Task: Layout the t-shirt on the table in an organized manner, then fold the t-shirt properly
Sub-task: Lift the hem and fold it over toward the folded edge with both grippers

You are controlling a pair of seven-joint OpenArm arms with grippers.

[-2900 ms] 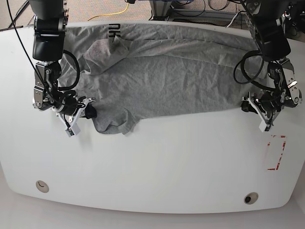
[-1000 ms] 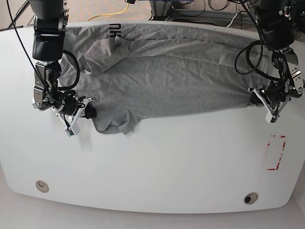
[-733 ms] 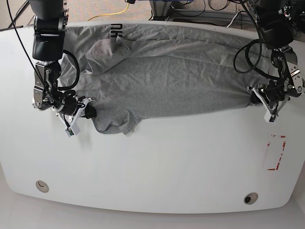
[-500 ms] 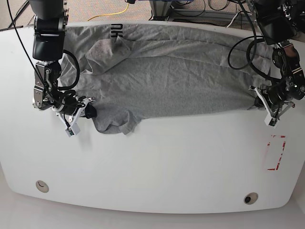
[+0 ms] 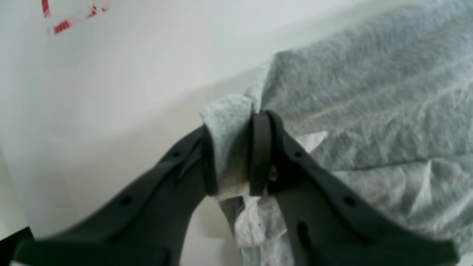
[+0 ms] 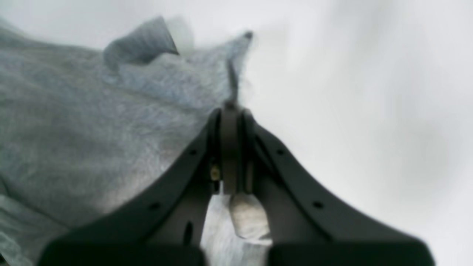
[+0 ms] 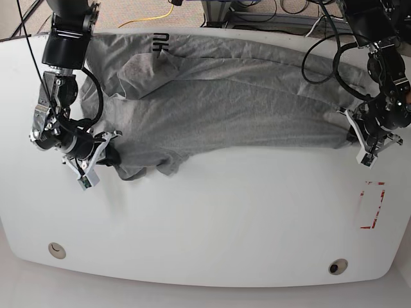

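Left end effector [image 5: 232, 155]: jaws clamped on a bunched grey corner of the t-shirt [image 7: 231, 102]; cloth spreads away to its right
Right end effector [image 6: 230, 147]: jaws pinched on a thin fold of t-shirt edge; cloth lies to its left
T-shirt: stretched between both end effectors across the far half of the bench [image 7: 225, 218]
Red-taped mark [image 7: 371, 205]: near the left end effector, clear of the cloth

right gripper [image 6: 232, 147] fingers [image 6: 199, 155] pinched on grey t-shirt [image 6: 92, 122] edge, white table [image 6: 362, 92] beside

— What's behind the desk?
— Yellow cable [image 7: 156, 17] snaking over brown carpet [image 7: 122, 11], and dark cables [image 7: 257, 14] tangled by a metal frame [image 7: 215, 9].
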